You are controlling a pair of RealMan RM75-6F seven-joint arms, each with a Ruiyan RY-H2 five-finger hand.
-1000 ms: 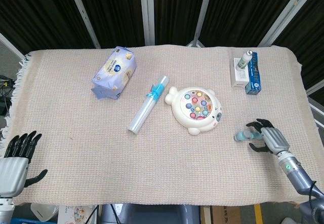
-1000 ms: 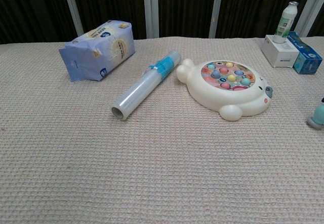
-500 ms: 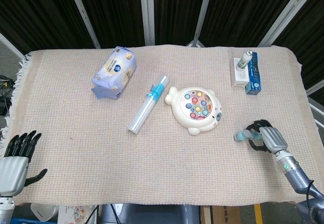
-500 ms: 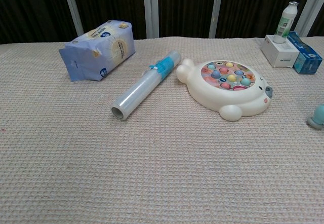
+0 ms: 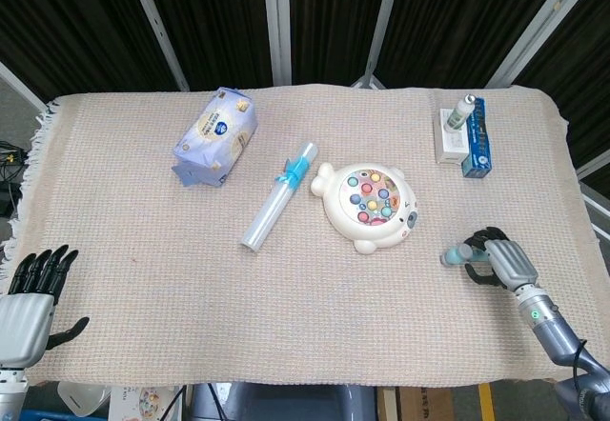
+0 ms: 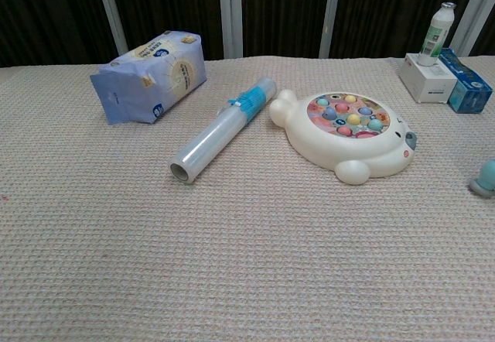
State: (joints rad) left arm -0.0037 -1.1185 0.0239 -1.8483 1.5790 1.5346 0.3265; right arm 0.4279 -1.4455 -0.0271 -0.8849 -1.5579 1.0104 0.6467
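The left robot hand (image 5: pixel 27 299) hovers off the counter's (image 5: pixel 143 278) near-left corner, fingers spread, holding nothing. The right robot hand (image 5: pixel 503 261) curls around a small teal bottle (image 5: pixel 457 254) lying near the right edge, long axis left-right, cap leftward; grasped, apparently unlifted.

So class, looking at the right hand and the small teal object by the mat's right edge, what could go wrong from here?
1. The right hand curls around only one end of the small teal cylindrical object, so it might slip or roll free.
2. Both sit close to the right edge of the beige woven mat, so a dropped object could roll off.
3. The white fish-shaped toy with coloured pieces lies nearby, so a wide swing inward might knock it.
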